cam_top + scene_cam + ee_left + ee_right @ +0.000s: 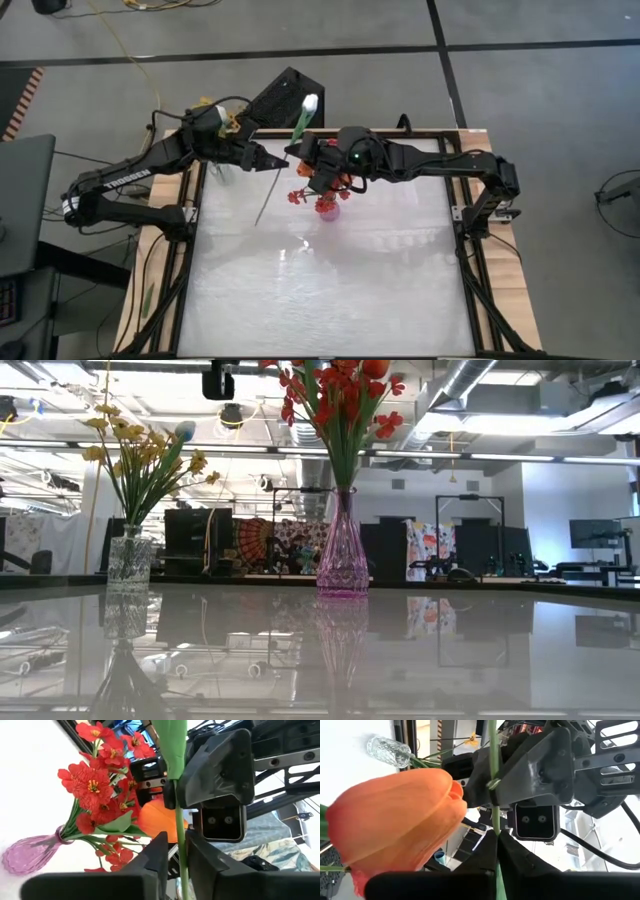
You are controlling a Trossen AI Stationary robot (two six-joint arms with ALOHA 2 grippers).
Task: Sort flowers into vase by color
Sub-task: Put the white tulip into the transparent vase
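The two arms are meeting over the upper middle of the table in the overhead picture, the left one reaching in from the left edge and the right one from the right edge. Between them a white flower is hanging in the air. Its pale bud is pointing toward the top of the frame, past the table's far edge, and its long green stem is slanting down and left over the white tabletop.

The left claw is sitting narrow on that stem, its two dark fingers still closing in on either side. The right claw is pinching the same stem just beside it, fingers nearly together with the thin green stalk running up between them. The two claws are facing each other at close range.

Just below the claws in the overhead frame, a pink vase is standing upright and holding the red flowers. In the level picture it is showing at the centre. An orange flower is sitting right beside the red blooms, filling the left of the right wrist picture. Whether it is standing in the pink vase I cannot tell.

A clear vase is standing upright at the left of the level picture, well apart from the pink one, and is holding the yellow flowers.
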